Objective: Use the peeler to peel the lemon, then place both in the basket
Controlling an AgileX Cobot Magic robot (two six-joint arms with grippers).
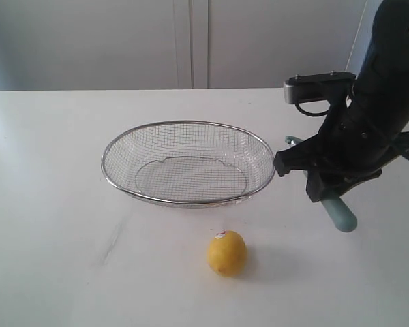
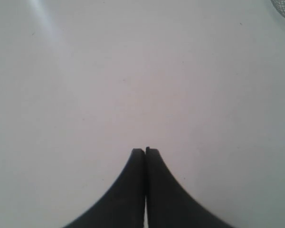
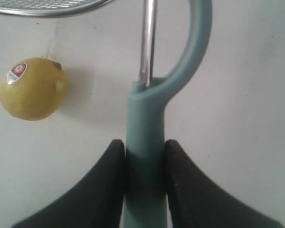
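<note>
ok so rn the right jaws are clamped on the peeler (image 3: 145,118), gripping the teal handle w/ the blade head sticking straight out in front, pointing roughly at the basket (image 1: 189,122) rim. The peeler's long axis runs right through the grip. The lemon (image 1: 226,253) is sitting loose on the tabletop (image 1: 54,204), sticker up, on the near side of the basket and apart from it. In the exterior view it's left of the right arm and closer to the cam, so it's off to one side of the blade, not in line w/ it. Left jaws are clenched shut on nothing, over bare tabletop w/ just a sliver of basket mesh showing. No lemon in that wrist view, and the left arm isn't in the exterior shot, so the right looks nearer. imo the left has to open up and go pin the lemon first, and the blade needs swinging round toward it.
</note>
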